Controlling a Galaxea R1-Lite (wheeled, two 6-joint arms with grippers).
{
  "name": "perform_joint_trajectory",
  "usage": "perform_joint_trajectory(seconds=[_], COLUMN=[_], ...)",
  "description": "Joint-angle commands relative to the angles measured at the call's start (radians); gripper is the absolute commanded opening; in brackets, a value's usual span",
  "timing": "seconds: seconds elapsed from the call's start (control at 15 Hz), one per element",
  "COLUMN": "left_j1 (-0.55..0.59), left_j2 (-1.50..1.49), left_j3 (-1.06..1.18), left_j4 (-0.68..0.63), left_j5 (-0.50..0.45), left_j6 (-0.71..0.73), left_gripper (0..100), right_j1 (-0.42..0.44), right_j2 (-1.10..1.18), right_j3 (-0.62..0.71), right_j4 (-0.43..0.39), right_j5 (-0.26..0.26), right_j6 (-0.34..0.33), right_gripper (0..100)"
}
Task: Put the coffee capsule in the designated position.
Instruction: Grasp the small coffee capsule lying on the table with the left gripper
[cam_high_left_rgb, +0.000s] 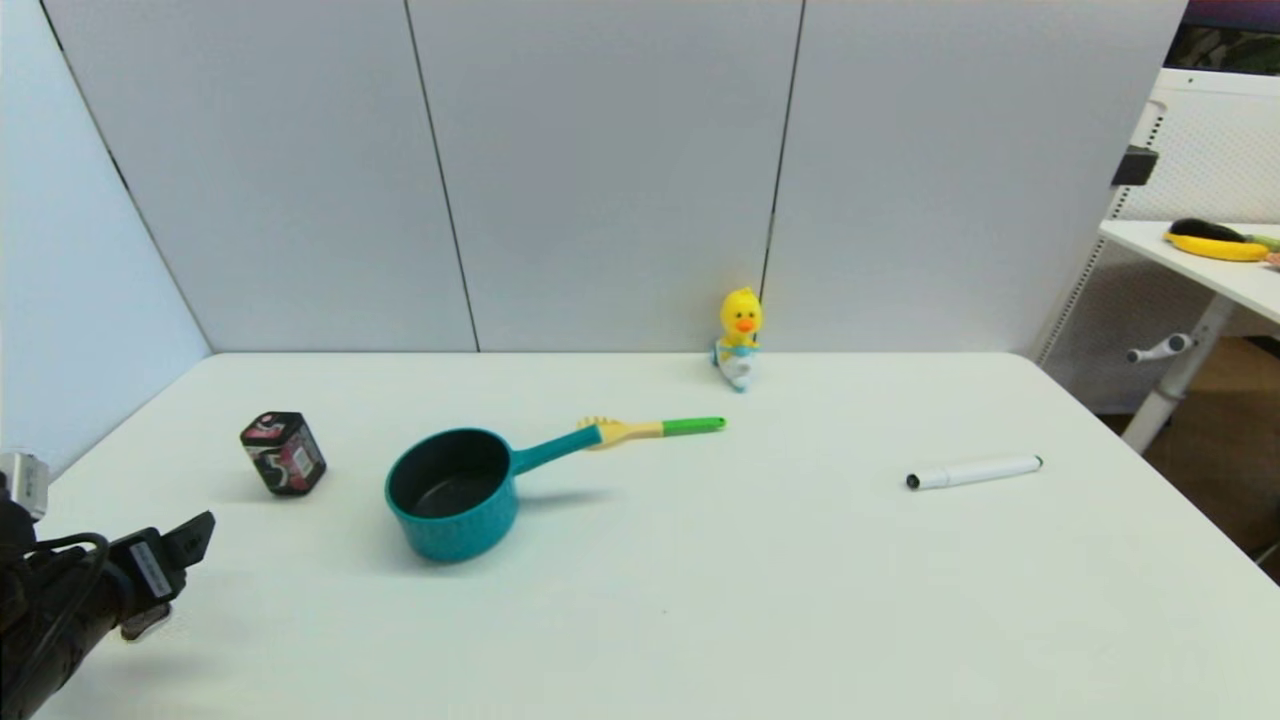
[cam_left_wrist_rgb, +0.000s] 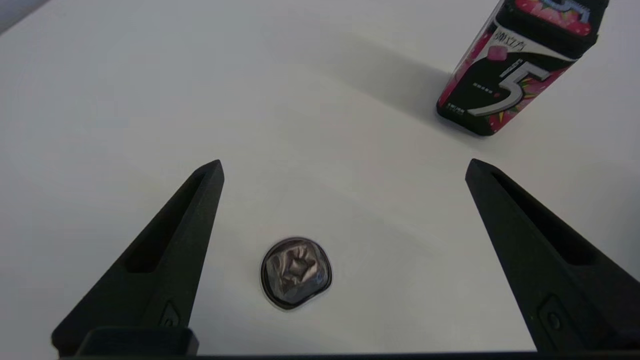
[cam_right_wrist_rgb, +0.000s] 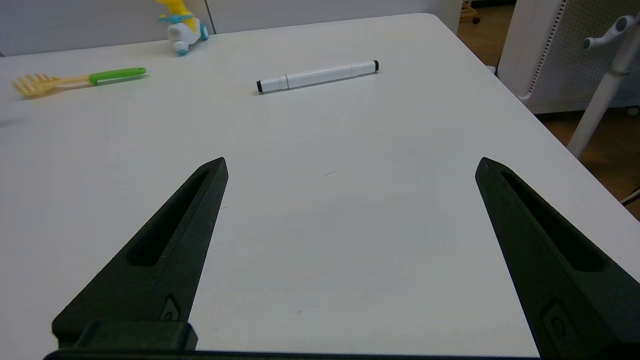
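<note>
Between the spread fingers of the left claw (cam_left_wrist_rgb: 344, 165), near their base, the coffee capsule (cam_left_wrist_rgb: 296, 272) sits flat on the table (cam_left_wrist_rgb: 310, 100), holding nothing yet; the right claw (cam_right_wrist_rgb: 350, 165), also released, hovers well apart

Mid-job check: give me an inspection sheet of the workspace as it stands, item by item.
Surface: white table, a few small dark specks.
Job's things: small dark grey-brown coffee capsule lies on the table between the left gripper's open fingers, not gripped.
Clutter: black cube-shaped tin; teal saucepan, nothing in it; yellow fork with green handle; yellow duck toy; white marker pen.
Grippers: left gripper open above the capsule; right gripper open, holding nothing, over bare table.
Cables: black cable on the left arm.
Surroundings: grey panels behind; second white table to the right.
</note>
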Motion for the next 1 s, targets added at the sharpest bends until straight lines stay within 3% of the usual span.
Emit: perform_joint_trajectory(seconds=[0.07, 0.4, 1.0], left_j1=[0.0, 0.0, -0.011], left_j2=[-0.011, -0.003, 0.046], left_j3=[0.064, 0.11, 0.11], left_j4=[-0.032, -0.089, -0.019], left_j5=[0.001, 0.002, 0.016], left_j6=[-0.012, -0.012, -0.002], left_gripper=[100, 100, 100], right_j1=[0.001, -0.001, 0.001], right_j2=[0.001, 0.001, 0.001], right_j3=[0.002, 0.002, 0.002], right_j4=[0.0, 0.0, 0.0], right_j5=[0.0, 0.0, 0.0], right_j6=[0.001, 0.001, 0.001], right_gripper=[100, 100, 100])
